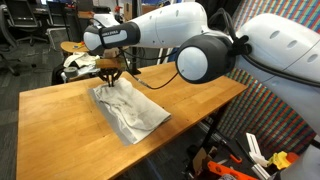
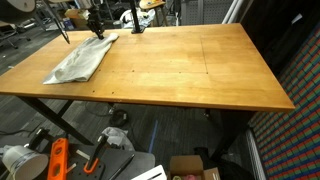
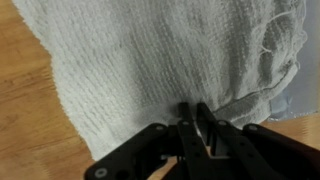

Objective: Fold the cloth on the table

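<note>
Cloth [image 1: 132, 113] lies on the table [image 1: 55, 125], a wide butcher-block top on dark legs. The pale, wrinkled sheet sits toward the table's end, with an edge lifted off the wood. The gripper [image 1: 110, 72] has its 2 fingers [image 3: 205, 125] pinched together on that raised edge.

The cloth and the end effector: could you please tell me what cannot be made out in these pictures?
- Wrist view: the top edge cuts off the cloth, so its full outline is missing.
- Wrist view: the end effector covers the pinched fabric, so how many layers it grips is hidden.
- Exterior view: the end effector is too small and distant to judge its jaws.
- Exterior view: the arm hides part of the table's far edge.
</note>
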Available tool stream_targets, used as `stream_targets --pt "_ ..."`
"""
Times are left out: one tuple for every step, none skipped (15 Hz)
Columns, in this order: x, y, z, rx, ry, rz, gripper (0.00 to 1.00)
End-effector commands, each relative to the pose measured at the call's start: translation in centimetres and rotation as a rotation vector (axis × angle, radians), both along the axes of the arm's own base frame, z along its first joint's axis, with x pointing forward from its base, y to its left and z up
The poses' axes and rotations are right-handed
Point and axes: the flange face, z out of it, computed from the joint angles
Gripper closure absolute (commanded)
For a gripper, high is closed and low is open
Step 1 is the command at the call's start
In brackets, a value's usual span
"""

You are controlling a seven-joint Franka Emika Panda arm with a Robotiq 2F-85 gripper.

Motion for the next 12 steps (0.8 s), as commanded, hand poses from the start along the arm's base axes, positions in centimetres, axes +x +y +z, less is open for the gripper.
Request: stream_targets --pt "0.8 0.0 -0.7 -0.015 -0.057 -0.049 0.84" --pt "0.9 -0.2 -0.7 -0.019 -0.064 -0.063 0.83" --pt "1.0 -0.5 -0.7 -0.022 -0.073 -0.079 0.84" --pt "1.1 -0.6 -0.6 -0.026 -0.079 -0.091 0.84" --pt "1.2 -0.9 -0.6 -0.031 -0.085 -0.104 0.84" --pt "1.3 -1.1 -0.6 -0.035 -0.092 -0.117 0.84" --pt "1.4 -1.3 -0.6 -0.042 -0.094 -0.124 0.83" --pt "1.4 -1.5 -0.6 -0.047 -0.097 -0.134 0.84" --pt "1.5 -1.7 -0.6 -0.052 -0.098 -0.142 0.83" --pt "1.5 -2.1 -0.5 -0.057 -0.095 -0.147 0.85" --pt "1.6 -2.4 -0.4 -0.061 -0.096 -0.154 0.84" --pt "1.6 -2.7 -0.4 -0.068 -0.096 -0.156 0.83"
